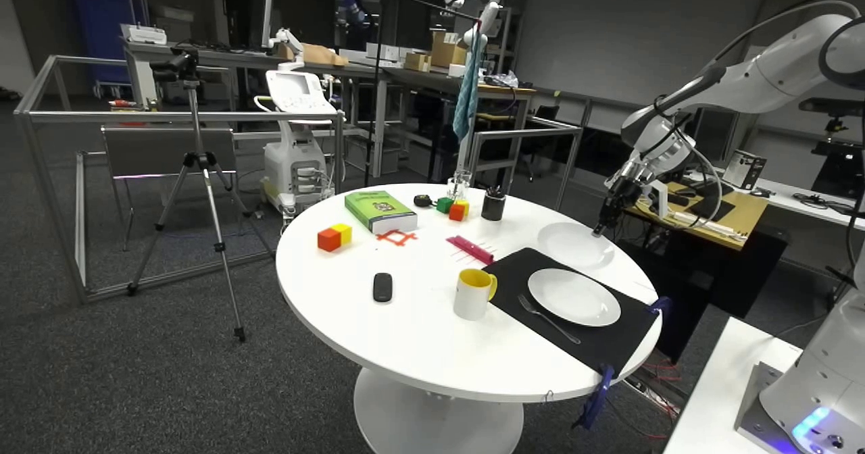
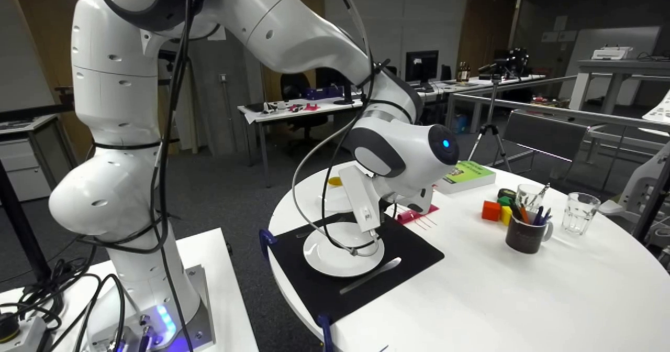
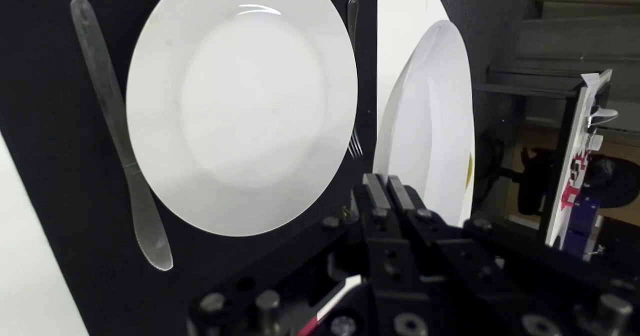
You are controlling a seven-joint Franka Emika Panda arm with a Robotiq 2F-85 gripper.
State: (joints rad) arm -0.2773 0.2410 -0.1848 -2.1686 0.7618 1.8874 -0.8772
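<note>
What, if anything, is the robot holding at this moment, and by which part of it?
A white plate, held by its rim, pinched between the fingers. The other plate, on the black mat, is not held.

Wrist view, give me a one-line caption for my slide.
Claw holding a white dish by its rim, with a plate between knife and fork on a black mat.
</note>
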